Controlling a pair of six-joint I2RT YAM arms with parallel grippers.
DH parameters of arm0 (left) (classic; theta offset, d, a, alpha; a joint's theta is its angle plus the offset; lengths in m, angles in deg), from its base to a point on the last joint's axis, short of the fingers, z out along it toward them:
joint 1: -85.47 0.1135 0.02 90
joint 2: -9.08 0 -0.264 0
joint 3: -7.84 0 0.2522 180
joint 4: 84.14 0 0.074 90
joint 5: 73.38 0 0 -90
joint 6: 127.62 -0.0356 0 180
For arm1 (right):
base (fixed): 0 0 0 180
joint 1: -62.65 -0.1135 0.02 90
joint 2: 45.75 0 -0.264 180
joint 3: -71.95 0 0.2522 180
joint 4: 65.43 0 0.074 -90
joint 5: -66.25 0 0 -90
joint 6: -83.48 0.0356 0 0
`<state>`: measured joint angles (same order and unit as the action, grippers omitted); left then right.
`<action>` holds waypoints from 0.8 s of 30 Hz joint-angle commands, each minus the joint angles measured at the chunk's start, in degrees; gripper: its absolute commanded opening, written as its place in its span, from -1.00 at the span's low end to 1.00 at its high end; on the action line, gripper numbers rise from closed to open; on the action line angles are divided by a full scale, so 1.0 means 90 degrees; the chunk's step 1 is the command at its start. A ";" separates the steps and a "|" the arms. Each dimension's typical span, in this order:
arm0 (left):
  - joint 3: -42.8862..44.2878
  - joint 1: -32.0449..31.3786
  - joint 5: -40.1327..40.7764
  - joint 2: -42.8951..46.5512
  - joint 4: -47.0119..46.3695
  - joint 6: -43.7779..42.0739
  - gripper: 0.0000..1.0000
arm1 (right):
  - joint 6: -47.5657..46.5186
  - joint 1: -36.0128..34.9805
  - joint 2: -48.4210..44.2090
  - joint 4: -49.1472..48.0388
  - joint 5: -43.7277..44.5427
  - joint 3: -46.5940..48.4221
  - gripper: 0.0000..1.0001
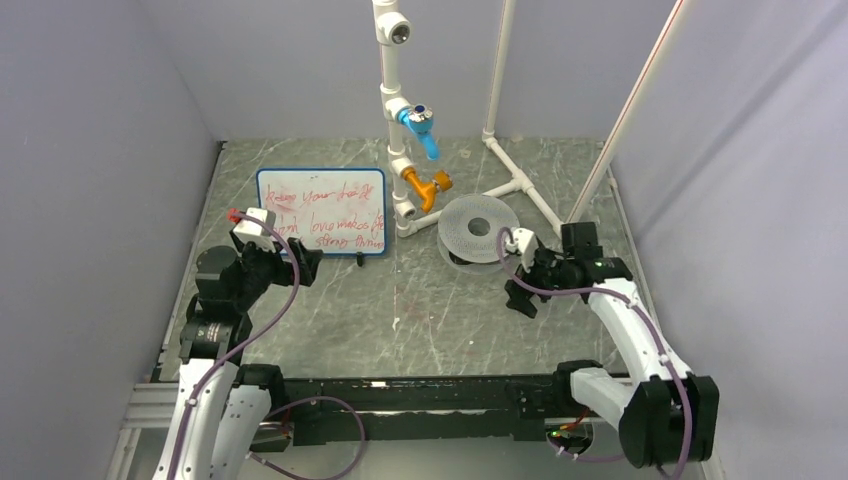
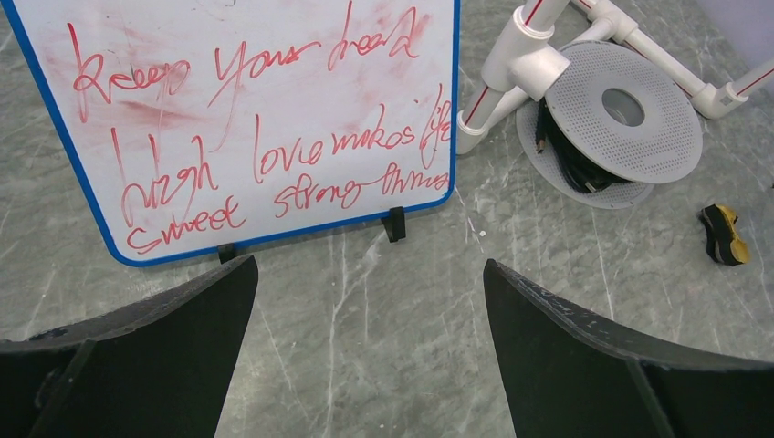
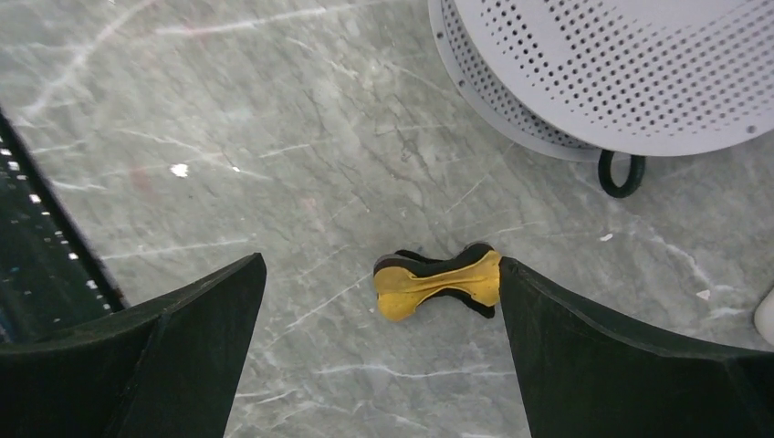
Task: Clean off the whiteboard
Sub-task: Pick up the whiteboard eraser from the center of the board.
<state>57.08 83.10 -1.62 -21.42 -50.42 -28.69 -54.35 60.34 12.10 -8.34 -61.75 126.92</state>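
Grey marbled tabletop (image 1: 420,310): whiteboard (image 2: 246,119), red writing unerased, propped on black clips (image 2: 394,224) left of perforated spool (image 1: 480,228), presumably to face the arms. Yellow-black eraser (image 3: 438,285) laid near spool, lined up under wide-spread right gripper (image 3: 379,265), likely for pickup; left gripper (image 2: 370,263) likewise spread, empty

One whiteboard (image 1: 320,210), one perforated spool (image 1: 480,228) and one yellow-and-black pad (image 3: 438,283).

Top external view looked down from high behind the near edge of the table (image 1: 420,310), left wrist view slanted down near the whiteboard (image 2: 265,119), right wrist view faced steeply down, closer, all three shared the perforated disc (image 1: 462,240)
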 commanded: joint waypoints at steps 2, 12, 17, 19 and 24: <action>0.0081 0.0101 -0.0181 -0.0056 -0.0226 0.0093 0.98 | 0.1285 -0.0714 0.0597 -0.1481 0.2205 -0.0107 0.94; 0.0082 0.0183 -0.0129 -0.0062 -0.0206 0.0076 0.98 | 0.2541 -0.0624 0.0730 -0.1687 0.2855 -0.0285 0.61; 0.0090 0.0197 -0.0166 -0.0068 -0.0225 0.0082 0.98 | 0.2498 -0.0497 0.1031 -0.1309 0.2561 -0.0209 0.21; 0.0081 0.0201 -0.0187 -0.0055 -0.0227 0.0089 0.98 | 0.2452 -0.0497 0.1220 -0.1245 0.2592 -0.0188 0.07; 0.0081 0.0208 -0.0203 -0.0037 -0.0226 0.0084 0.98 | 0.2441 -0.0503 0.1792 -0.1191 0.2662 -0.0104 -0.04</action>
<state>57.08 84.61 -2.21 -21.90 -50.44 -28.69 -33.02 55.78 25.39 -20.51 -38.30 124.60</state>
